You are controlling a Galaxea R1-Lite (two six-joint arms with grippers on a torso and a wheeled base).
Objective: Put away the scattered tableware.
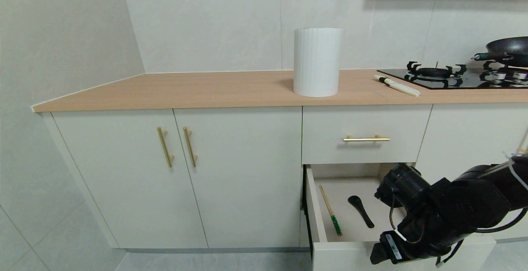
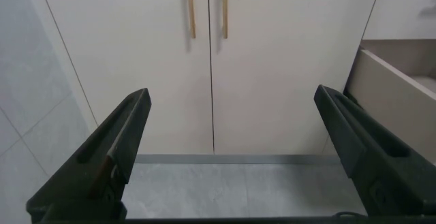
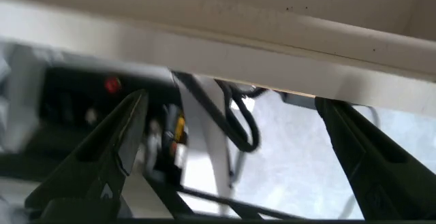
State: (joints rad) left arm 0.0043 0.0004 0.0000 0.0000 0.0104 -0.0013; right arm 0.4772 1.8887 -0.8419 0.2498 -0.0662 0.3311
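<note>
The left jaws stand wide apart with nothing between them, their two dark fingers (image 2: 116,149) splayed to either side. They face the double cabinet doors (image 2: 272,60) low down, near the grey floor (image 2: 231,190), with the doors' two gold handles (image 2: 191,9) higher up. A side wall of the open drawer (image 2: 395,81) shows beside the doors.

The right jaws are likewise spread wide and hold nothing. Their fingers (image 3: 109,149) sit just below a pale panel edge (image 3: 272,43); which part of the cabinet that is cannot be told. In the head view the right arm (image 1: 453,209) is bent low, its wrist lying across the front right corner of the open drawer (image 1: 315,209) and covering that part of it.

Inside the drawer lie the chopsticks (image 1: 330,211), green at the near end and close to the left wall. The black spoon (image 1: 361,211) lies just beside them without touching. Both are clear of the arm.

Above is a shut drawer (image 1: 367,122) with a gold handle. On the desk (image 1: 206,89) a white ribbed canister (image 1: 317,62) stands upright. To its right a pale stick-like utensil (image 1: 397,85) with a dark band lies just beside the gas hob (image 1: 437,77). A black wok (image 1: 509,48) sits on the hob's far burner.
</note>
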